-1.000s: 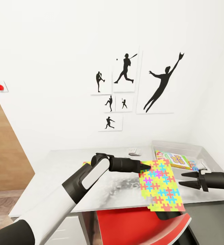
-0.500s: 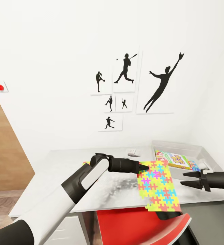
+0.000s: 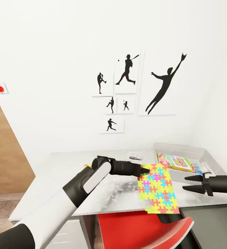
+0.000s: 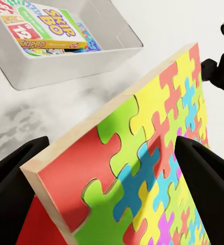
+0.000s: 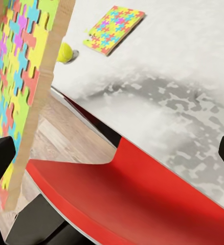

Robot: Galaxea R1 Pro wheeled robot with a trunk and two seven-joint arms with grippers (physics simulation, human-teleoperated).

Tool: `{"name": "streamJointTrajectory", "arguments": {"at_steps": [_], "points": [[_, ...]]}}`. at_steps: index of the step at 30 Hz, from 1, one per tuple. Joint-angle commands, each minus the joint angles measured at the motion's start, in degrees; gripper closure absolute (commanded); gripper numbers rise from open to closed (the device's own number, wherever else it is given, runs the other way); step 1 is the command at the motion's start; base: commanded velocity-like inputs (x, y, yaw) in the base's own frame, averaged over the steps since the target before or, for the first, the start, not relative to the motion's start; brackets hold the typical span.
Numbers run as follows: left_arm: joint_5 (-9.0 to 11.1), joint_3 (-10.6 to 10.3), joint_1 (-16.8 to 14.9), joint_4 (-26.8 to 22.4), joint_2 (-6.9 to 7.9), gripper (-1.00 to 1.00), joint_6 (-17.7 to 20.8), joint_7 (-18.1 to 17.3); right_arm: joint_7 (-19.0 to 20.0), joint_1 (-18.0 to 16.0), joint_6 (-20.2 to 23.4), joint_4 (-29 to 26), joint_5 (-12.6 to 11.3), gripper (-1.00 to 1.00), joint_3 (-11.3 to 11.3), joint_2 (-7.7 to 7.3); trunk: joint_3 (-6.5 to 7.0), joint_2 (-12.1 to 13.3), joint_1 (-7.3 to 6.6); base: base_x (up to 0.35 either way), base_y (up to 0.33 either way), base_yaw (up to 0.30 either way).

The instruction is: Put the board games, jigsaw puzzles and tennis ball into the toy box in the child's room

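Left gripper point(image 3: 143, 170) is clamped on the top edge of a jigsaw puzzle point(image 3: 158, 188), which hangs in the air over the table's point(image 3: 58, 173) front edge, just short of the toy box point(image 3: 182, 149). The toy box sits at the table's far right corner holding a SKIP-BO board game point(image 3: 178, 162) lying flat. Right gripper point(image 3: 185, 183) has its fingers spread and empty beside the puzzle; a second jigsaw puzzle point(image 5: 113, 28) and tennis ball point(image 5: 65, 52) lie on the table.

Bare table point(image 3: 75, 173) is seen left of the held jigsaw puzzle point(image 3: 158, 188); the toy box point(image 3: 196, 152) is partly blocked by the right gripper point(image 3: 189, 183).
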Motion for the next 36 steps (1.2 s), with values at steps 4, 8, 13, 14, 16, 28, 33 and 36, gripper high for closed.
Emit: {"name": "streamJointTrajectory", "arguments": {"at_steps": [4, 8, 13, 14, 16, 28, 33, 36], "points": [[-0.2, 0.0, 0.0, 0.0, -0.17, 1.00, 0.2, 1.3, 0.1, 0.0, 0.5, -0.3, -0.3, -1.00, 0.1, -0.04, -0.13, -0.1, 0.04, 0.000, 0.000, 0.000], [-0.2, 0.0, 0.2, 0.0, -0.28, 1.00, 0.2, 2.1, 0.1, 0.1, 0.6, -0.4, -0.3, -1.00, 0.2, 0.04, -0.13, -0.1, 0.04, 0.000, 0.000, 0.000], [-0.2, 0.0, 0.3, 0.0, -0.41, 1.00, 0.2, 2.5, 0.1, 0.1, 0.6, -0.5, -0.3, -1.00, 0.3, 0.24, -0.13, -0.1, 0.04, 0.000, 0.000, 0.000], [-0.2, 0.0, 0.3, 0.0, -0.47, 1.00, 0.2, 2.5, 0.1, 0.1, 0.6, -0.6, -0.3, -1.00, 0.3, 0.29, -0.13, -0.1, 0.04, 0.000, 0.000, 0.000], [-0.2, 0.0, 0.3, 0.0, -0.52, 1.00, 0.2, 2.5, 0.1, 0.1, 0.6, -0.6, -0.3, -1.00, 0.3, 0.32, -0.13, -0.1, 0.04, 0.000, 0.000, 0.000], [0.1, -2.4, 0.3, -0.2, -0.95, 1.00, -0.1, 2.1, 0.1, 0.1, 0.6, -0.6, -0.2, -1.00, 0.2, 0.58, -0.13, -0.1, 0.04, 0.000, 0.000, 0.000], [0.2, -3.2, 0.3, -1.1, -1.23, 1.00, -0.2, 1.9, 0.1, 0.0, 0.6, -0.6, -0.2, -1.00, 0.2, 0.62, -0.13, -0.1, 0.04, 0.000, 0.000, 0.000], [0.2, -3.5, 0.3, -1.9, -1.28, 1.00, -0.3, 1.6, 0.1, 0.0, 0.6, -0.6, -0.1, -1.00, 0.1, 0.63, -0.13, -0.1, 0.04, 0.000, 0.000, 0.000]]}}
